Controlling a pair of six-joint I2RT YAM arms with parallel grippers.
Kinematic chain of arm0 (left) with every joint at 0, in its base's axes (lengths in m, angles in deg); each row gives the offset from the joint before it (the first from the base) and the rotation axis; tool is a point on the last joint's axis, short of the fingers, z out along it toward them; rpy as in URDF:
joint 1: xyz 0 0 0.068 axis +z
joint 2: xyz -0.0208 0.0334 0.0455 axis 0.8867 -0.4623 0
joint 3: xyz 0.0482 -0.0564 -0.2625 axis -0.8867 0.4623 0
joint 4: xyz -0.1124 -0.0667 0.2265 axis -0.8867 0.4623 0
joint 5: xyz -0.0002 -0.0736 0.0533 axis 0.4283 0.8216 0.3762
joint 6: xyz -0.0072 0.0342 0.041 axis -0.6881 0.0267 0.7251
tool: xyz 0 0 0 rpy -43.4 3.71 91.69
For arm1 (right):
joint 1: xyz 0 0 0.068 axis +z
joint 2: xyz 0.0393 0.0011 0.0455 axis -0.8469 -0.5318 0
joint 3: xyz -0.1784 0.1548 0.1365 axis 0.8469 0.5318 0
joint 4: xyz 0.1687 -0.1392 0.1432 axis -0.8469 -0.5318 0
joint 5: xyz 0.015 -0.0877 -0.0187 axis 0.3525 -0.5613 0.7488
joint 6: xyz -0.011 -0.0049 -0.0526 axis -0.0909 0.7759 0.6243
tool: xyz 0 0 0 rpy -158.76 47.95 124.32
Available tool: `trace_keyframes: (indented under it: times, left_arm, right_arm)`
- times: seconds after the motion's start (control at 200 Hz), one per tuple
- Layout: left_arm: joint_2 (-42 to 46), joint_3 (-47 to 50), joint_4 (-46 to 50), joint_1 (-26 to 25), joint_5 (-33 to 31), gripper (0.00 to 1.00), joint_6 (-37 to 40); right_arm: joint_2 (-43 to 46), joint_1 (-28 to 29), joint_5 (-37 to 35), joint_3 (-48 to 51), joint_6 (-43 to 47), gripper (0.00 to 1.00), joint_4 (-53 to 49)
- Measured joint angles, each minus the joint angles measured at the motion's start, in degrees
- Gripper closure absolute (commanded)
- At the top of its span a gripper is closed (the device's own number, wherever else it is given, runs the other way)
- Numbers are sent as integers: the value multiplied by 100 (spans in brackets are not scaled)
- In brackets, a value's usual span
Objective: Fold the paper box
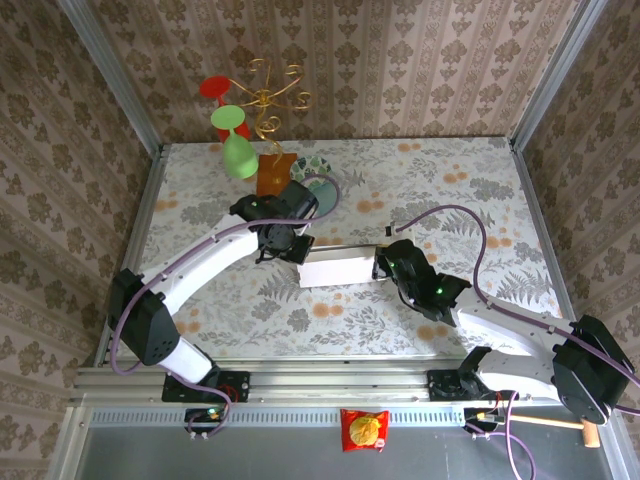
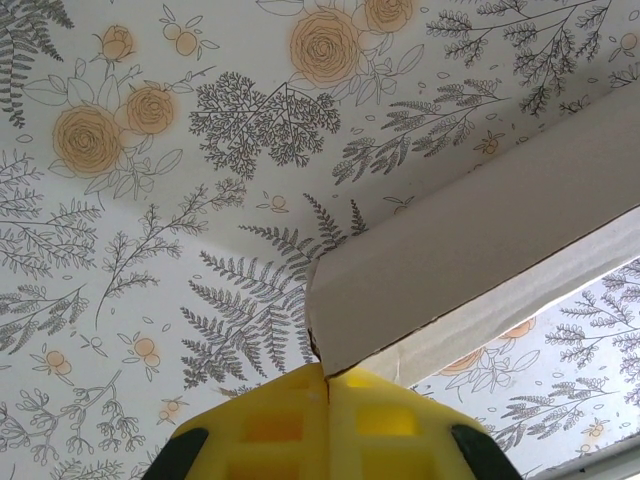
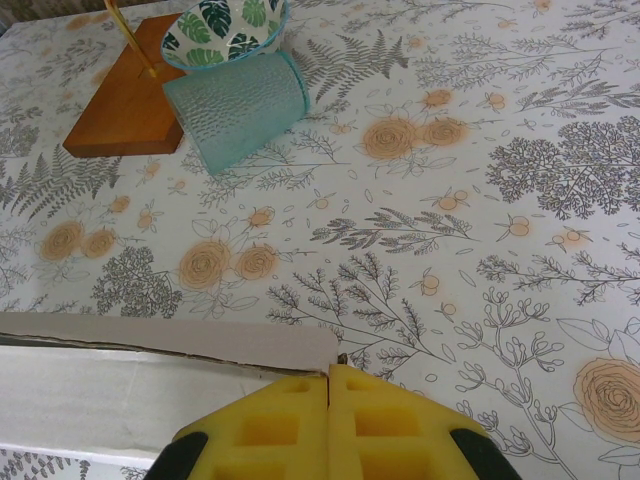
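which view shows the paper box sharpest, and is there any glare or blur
Top external: even light, the paper box nearly blown out to plain white. Left wrist: box edge crisp, yellow pads slightly soft. Right wrist: sharp through to the teal cup, no glare.

light: bright, even | shadows: soft | focus: sharp, wrist foregrounds slightly blurred
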Motion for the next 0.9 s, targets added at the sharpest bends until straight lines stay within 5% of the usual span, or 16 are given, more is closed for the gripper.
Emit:
trace_keyframes:
  times: [0.9]
  left_arm:
    - [719,1010,-914,-219,-146,100,-1088]
  right_arm:
    - [50,0,85,-175,-656,100,-433]
